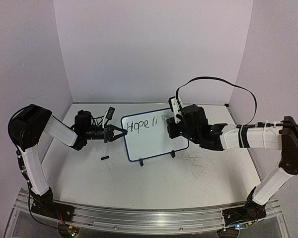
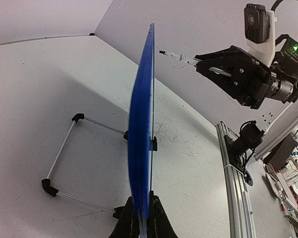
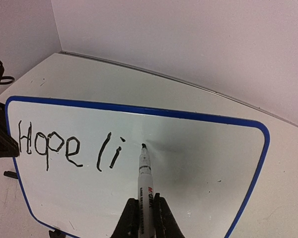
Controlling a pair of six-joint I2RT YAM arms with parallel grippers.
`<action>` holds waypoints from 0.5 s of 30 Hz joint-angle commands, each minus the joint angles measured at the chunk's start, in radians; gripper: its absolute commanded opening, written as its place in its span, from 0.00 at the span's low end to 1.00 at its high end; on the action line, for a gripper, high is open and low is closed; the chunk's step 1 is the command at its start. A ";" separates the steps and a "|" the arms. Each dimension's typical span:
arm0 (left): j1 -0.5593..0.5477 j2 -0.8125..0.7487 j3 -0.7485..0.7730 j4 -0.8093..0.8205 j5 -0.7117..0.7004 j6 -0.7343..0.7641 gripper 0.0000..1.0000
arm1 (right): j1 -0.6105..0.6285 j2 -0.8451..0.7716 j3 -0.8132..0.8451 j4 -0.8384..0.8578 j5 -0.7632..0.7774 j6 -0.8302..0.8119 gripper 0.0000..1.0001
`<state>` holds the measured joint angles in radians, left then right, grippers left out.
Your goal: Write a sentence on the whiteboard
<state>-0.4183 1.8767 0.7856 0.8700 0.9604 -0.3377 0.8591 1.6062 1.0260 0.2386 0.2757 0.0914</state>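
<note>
— Where is the whiteboard (image 1: 151,136) found, and how is it held?

— It is propped on its wire stand (image 2: 64,148) on the tabletop (image 1: 198,173). Its left edge is clamped by the closed left gripper (image 1: 122,132).

— And the marker (image 3: 145,173)?

— It is pinched tight in the right gripper (image 3: 141,218), with the tip at the board just past the letters (image 3: 64,148) "Hope li".

— What could be spoiled?

— If too much pressure is applied, the board may be tipped back or twisted in the clamp, and strokes would be skewed.
</note>
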 commanded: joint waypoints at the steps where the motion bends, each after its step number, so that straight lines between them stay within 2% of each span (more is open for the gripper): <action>1: -0.017 0.001 0.005 -0.086 -0.040 0.079 0.00 | -0.001 0.013 -0.001 0.026 0.007 0.009 0.00; 15: -0.017 0.001 0.006 -0.092 -0.039 0.081 0.00 | -0.002 0.044 0.011 0.034 0.029 0.014 0.00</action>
<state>-0.4183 1.8766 0.7856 0.8661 0.9585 -0.3370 0.8577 1.6402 1.0260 0.2401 0.2757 0.0914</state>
